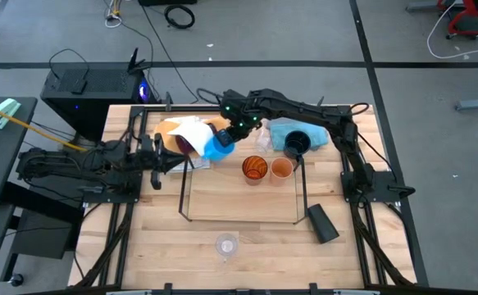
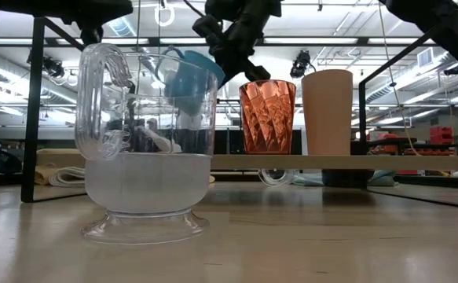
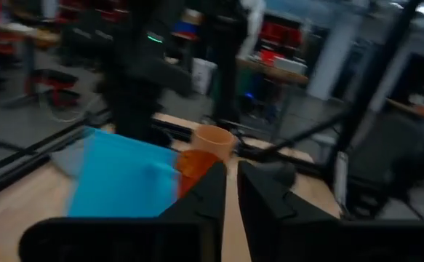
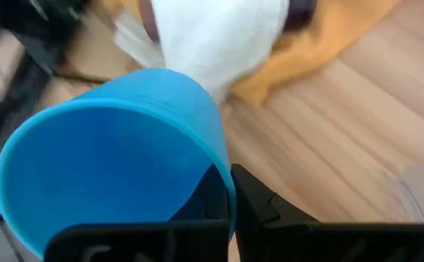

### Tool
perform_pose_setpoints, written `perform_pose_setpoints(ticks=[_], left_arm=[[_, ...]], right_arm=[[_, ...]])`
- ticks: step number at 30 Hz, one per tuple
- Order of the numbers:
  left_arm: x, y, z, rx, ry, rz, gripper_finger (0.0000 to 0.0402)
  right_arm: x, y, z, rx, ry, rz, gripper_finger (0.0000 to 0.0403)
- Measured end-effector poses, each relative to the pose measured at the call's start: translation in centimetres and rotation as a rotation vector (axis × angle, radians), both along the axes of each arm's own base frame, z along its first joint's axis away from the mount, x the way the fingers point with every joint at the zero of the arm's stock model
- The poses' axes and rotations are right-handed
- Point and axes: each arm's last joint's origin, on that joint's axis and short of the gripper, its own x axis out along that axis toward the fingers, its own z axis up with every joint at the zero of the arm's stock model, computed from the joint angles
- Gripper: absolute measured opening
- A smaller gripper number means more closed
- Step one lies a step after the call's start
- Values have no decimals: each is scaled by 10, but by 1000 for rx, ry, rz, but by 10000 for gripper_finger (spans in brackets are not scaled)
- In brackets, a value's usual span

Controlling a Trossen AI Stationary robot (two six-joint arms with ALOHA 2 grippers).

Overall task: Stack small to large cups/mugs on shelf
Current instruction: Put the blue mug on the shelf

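We see the right end effector [image 1: 232,136] pinching the rim of the blue mug [image 1: 220,145], one finger inside the wall and one outside, above the shelf's [image 1: 241,220] left rear corner. In the low view the mug [image 2: 189,75] hangs tilted, clear of the shelf board, just left of the amber tumbler [image 2: 267,116]. The right wrist view shows its open mouth [image 4: 110,175] above a white cloth [image 4: 222,36] and a yellow cloth [image 4: 335,44].

On the shelf the amber tumbler [image 1: 254,169] and the orange cup [image 1: 281,169] stand upright, just beside each other. Behind them a black cup [image 1: 296,143] sits on a blue cloth [image 1: 281,131]. A purple tumbler [image 1: 191,141] appears to lie in the white cloth [image 1: 191,131], though it is mostly hidden. A dark mug [image 1: 322,223] lies on its side on the desk [image 1: 140,246] by the shelf's right front corner. A clear cup [image 1: 226,244] stands near the front edge.

The left end effector [image 1: 169,161] moves by the shelf's left side; its fingers [image 3: 212,193] stand nearly together with a thin gap, holding nothing.
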Motion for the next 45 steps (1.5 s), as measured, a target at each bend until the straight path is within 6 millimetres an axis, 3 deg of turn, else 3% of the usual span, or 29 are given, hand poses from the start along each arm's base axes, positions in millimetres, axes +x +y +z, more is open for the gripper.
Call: perform_pose_setpoints(ticks=[16,32,45], left_arm=[[18,0,-13,175,131,18,132],[17,3,-16,250,185,127,208],[24,6,-22,258,233,207,203]], right_arm=[[4,0,4,46,-74,13,2],[8,-1,7,60,-124,3,3],[11,2,9,66,-148,-1,2]])
